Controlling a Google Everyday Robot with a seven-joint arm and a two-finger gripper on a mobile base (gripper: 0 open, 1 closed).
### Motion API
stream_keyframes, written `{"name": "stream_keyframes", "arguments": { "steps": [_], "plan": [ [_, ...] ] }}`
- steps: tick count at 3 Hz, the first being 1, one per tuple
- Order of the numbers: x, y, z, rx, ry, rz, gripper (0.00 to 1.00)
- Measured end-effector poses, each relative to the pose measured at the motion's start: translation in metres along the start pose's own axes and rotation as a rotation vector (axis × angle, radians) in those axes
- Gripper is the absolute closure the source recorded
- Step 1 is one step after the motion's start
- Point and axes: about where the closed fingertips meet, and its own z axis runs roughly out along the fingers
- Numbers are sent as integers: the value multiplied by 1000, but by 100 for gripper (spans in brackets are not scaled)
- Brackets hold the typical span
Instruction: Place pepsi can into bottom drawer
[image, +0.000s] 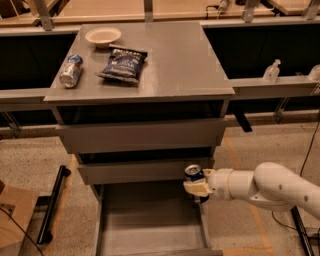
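Observation:
My gripper (198, 187) reaches in from the right on a white arm and is shut on the pepsi can (193, 173), a dark blue can with a silver top, held upright. The can hangs just above the right wall of the bottom drawer (145, 222), which is pulled out as a wide shallow grey tray with nothing in it. The can sits in front of the right end of the middle drawer's face (135, 171). The gripper's fingers partly hide the can.
On the cabinet top (175, 65) lie a silver and light-blue can (70, 71), a dark blue chip bag (122, 64) and a white bowl (103, 36). A clear bottle (271, 71) stands on the right shelf. A black bar (54, 202) and a cardboard box (15, 215) are on the floor at the left.

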Motion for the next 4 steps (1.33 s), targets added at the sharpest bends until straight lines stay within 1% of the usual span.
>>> {"name": "stream_keyframes", "arguments": {
  "steps": [1, 2, 3, 4],
  "plan": [
    [42, -3, 53, -31, -16, 42, 100],
    [88, -7, 96, -32, 5, 181, 100],
    [97, -7, 104, -35, 5, 198, 100],
    [116, -12, 132, -37, -13, 199, 100]
  ]
}}
